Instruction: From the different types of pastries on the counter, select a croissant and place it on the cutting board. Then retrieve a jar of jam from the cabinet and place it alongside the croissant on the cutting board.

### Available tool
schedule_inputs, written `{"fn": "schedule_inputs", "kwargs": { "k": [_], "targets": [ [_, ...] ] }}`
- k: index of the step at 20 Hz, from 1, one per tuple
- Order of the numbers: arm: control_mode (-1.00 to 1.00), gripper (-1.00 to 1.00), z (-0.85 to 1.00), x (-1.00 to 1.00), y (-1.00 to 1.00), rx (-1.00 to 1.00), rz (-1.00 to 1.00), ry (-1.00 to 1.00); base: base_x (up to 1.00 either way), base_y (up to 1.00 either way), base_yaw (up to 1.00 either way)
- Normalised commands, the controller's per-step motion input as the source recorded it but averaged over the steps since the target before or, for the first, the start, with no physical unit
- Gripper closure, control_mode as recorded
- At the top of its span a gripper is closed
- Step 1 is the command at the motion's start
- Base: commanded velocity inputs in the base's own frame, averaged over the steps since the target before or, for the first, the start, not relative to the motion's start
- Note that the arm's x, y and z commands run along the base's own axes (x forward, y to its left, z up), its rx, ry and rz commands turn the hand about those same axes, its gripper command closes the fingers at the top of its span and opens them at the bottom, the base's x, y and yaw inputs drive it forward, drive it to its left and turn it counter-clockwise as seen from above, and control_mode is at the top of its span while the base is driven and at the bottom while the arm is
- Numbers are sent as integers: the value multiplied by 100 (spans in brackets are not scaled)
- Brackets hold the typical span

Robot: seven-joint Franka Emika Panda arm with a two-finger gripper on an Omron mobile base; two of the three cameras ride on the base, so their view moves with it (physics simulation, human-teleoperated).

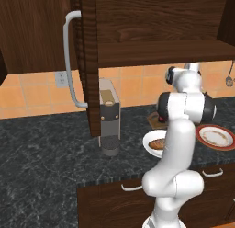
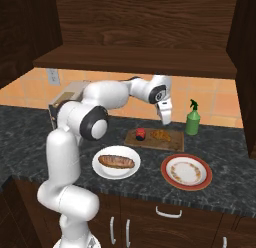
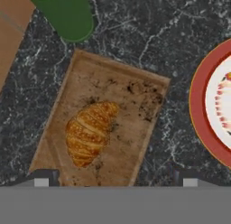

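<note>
The cutting board point(image 2: 172, 142) lies on the black counter point(image 2: 30, 129). On it rest the golden croissant point(image 2: 161, 136) and, at its left end, the small red jar of jam point(image 2: 140, 134), close together. My gripper point(image 2: 165, 120) hangs just above the croissant, pointing down and clear of it. In the hand view the croissant point(image 3: 89, 133) lies on the board point(image 3: 131, 92) straight below, and my gripper point(image 3: 115, 179) is open with nothing between its widely spread tips. The long dark pastry point(image 2: 116, 161) lies on a white plate point(image 2: 100, 168). The cabinet point(image 2: 140, 27) overhead is open.
A green spray bottle point(image 2: 192, 118) stands right behind the board's right end. A red-rimmed plate point(image 2: 186, 172) sits in front of the board. A coffee machine point(image 1: 109, 116) stands under the open cabinet door point(image 1: 36, 34) with its grey bar handle point(image 1: 69, 61).
</note>
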Motion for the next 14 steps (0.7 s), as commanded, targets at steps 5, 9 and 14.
{"fn": "schedule_inputs", "kwargs": {
  "k": [5, 9, 14],
  "targets": [
    [-100, -100, -70, -100, 78, 1, 0, -18, 0, 0, 0],
    [-100, -100, -97, -100, 76, 0, 0, -33, 0, 0, 0],
    [-100, -100, 41, -100, 90, -3, 1, -20, 0, 0, 0]
  ]
}}
